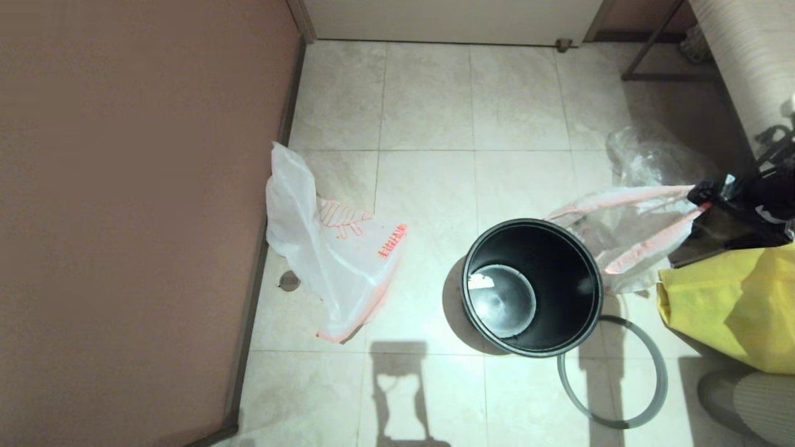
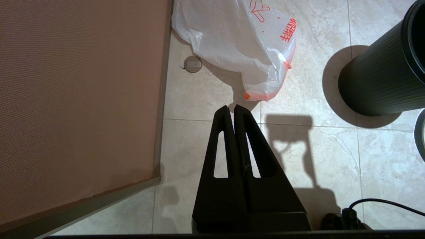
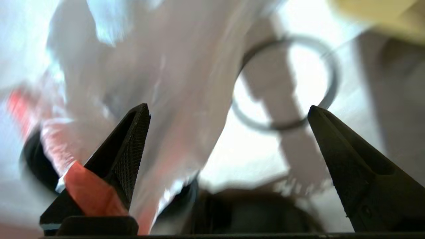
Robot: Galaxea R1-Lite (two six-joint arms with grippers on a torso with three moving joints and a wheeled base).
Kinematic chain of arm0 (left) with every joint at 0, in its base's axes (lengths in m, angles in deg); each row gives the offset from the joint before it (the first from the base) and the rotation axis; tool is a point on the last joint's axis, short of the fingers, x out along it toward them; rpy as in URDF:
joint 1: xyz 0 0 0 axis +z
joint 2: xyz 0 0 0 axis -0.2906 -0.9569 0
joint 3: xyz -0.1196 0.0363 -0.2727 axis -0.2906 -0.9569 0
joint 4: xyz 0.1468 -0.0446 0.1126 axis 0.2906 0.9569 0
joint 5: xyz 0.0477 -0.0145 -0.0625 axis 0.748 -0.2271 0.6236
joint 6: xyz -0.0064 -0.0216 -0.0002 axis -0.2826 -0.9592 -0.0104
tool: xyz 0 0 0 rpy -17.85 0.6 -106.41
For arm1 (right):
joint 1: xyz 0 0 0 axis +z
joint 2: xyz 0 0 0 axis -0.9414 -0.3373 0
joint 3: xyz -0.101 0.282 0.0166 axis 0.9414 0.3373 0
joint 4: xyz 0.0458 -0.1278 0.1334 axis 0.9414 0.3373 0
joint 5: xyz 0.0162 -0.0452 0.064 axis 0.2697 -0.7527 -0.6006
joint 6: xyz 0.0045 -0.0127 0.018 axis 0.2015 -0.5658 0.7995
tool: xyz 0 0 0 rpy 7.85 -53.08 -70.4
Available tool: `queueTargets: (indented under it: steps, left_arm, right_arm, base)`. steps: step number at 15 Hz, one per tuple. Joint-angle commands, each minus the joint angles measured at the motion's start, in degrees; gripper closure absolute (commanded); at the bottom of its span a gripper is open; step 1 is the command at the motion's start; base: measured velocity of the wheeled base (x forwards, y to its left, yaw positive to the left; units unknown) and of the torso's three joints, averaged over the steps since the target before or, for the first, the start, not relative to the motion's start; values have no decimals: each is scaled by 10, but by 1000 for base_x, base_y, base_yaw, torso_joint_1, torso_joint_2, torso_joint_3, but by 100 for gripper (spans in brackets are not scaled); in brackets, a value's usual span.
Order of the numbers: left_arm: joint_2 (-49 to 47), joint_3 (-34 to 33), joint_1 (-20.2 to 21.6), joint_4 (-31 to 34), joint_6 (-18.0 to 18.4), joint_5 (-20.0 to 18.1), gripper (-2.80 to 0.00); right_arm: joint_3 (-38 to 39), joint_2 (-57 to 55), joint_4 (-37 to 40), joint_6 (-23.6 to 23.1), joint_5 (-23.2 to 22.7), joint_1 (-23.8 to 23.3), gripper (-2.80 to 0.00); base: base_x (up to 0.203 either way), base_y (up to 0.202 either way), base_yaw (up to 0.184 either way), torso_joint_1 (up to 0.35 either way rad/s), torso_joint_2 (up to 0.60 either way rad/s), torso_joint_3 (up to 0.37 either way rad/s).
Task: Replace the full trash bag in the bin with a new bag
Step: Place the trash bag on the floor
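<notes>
Full bag [image 1: 627, 239] at bin's [image 1: 532, 287] two o'clock; right gripper [image 3: 229, 111] fingers spread wide, nothing held. Left gripper [image 2: 234, 111] closed, empty. Risk: film snagged on fingers, bag dragged over.

Bin [image 1: 533, 287] mouth open, unlined, reachable from above. Bare floor [image 1: 428, 186] between bin and new bag [image 1: 329, 248]. Wall [image 1: 124, 217] blocks left side. Full trash bag [image 1: 627, 236], yellow sack [image 1: 733, 304], rim ring [image 1: 612, 372] crowd right side.

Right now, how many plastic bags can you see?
3. The new bag lies by the left wall; the full trash bag sits right of the bin; a clear bag lies behind it. Others may be hidden.
</notes>
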Motion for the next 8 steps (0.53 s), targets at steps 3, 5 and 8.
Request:
queueTargets:
  steps: [3, 5, 8]
  left_arm:
    - [-1, 0, 0, 0, 0, 0, 0]
    - [-1, 0, 0, 0, 0, 0, 0]
    - [-1, 0, 0, 0, 0, 0, 0]
  right_arm:
    - [9, 12, -115, 115, 41, 15, -280]
    - [36, -4, -123, 69, 167, 32, -280]
    - [58, 28, -151, 43, 193, 37, -280]
  base:
    - [0, 0, 0, 0, 0, 0]
    - [0, 0, 0, 0, 0, 0]
    - [0, 0, 0, 0, 0, 0]
